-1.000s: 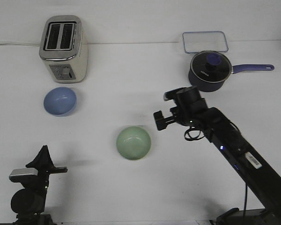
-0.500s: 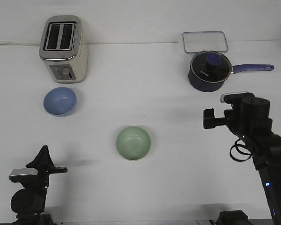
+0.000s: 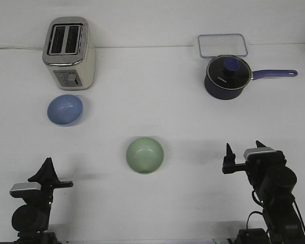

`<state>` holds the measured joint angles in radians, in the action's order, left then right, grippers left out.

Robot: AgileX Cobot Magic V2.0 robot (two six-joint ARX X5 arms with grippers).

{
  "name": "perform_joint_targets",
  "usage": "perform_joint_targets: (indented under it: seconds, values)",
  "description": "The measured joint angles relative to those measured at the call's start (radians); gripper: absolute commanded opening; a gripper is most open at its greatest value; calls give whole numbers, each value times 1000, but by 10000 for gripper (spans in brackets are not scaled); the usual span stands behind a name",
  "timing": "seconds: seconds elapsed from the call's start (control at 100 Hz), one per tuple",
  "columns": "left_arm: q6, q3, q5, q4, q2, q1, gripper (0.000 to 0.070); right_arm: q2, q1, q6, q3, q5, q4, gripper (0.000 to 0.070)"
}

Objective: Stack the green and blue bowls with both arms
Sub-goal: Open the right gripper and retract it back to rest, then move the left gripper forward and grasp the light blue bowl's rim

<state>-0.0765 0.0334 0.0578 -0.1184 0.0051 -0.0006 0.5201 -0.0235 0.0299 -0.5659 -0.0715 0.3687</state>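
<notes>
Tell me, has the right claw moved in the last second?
Yes. The right claw has pulled back from beside the green bowl, away from the saucepan, toward the table's near right edge. It holds nothing.

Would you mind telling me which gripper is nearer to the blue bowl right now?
Left. The left gripper sits below the blue bowl at the table's near edge; the right gripper is far across, beyond the green bowl.

Bowl [image 3: 65,109] before toaster [image 3: 69,52]; second bowl [image 3: 145,155] nearer, rightward.
</notes>
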Motion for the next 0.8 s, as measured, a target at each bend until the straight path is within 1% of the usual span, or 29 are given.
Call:
perform_joint_targets:
  seconds: [0.24,0.67,0.8]
  values:
    - [0,0,0,0,0,0,16,-103,-2,2,11,21,-14,656]
    - [-1,4,0,0,0,0,16,-105,-2,0,11,23,-10,656]
    - [-16,76,0,27,11,0,16,-105,-2,0,11,23,-10,656]
